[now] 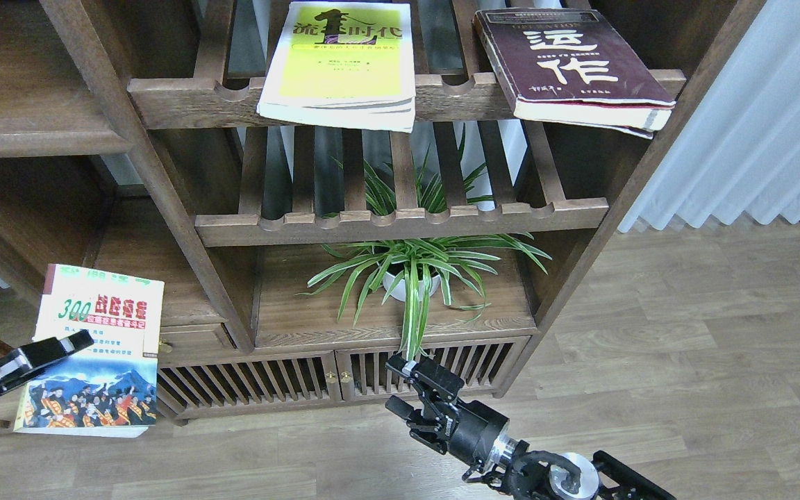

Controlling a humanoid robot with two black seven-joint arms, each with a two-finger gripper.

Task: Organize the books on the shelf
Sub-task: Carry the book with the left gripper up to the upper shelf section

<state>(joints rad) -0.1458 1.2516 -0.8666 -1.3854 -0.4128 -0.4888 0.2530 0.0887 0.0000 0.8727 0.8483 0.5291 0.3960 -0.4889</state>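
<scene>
The yellow-green book (341, 66) lies flat on the upper slatted rack and overhangs its notched front rail. The maroon book (573, 66) lies on the same rack at the right, also overhanging. The white book (98, 326) with the colourful picture is held upright at the lower left. My left gripper (67, 347) is shut on it, with one finger across its cover. The solid dark-brown shelf (32, 142) is at the upper left, above that book. My right gripper (398, 385) is open and empty, low in the centre in front of the cabinet.
A spider plant in a white pot (410, 281) stands on the board under the lower slatted rack (400, 226). Slatted cabinet doors (254, 382) are below it. A white curtain (754, 118) hangs at the right, over the wooden floor (685, 347).
</scene>
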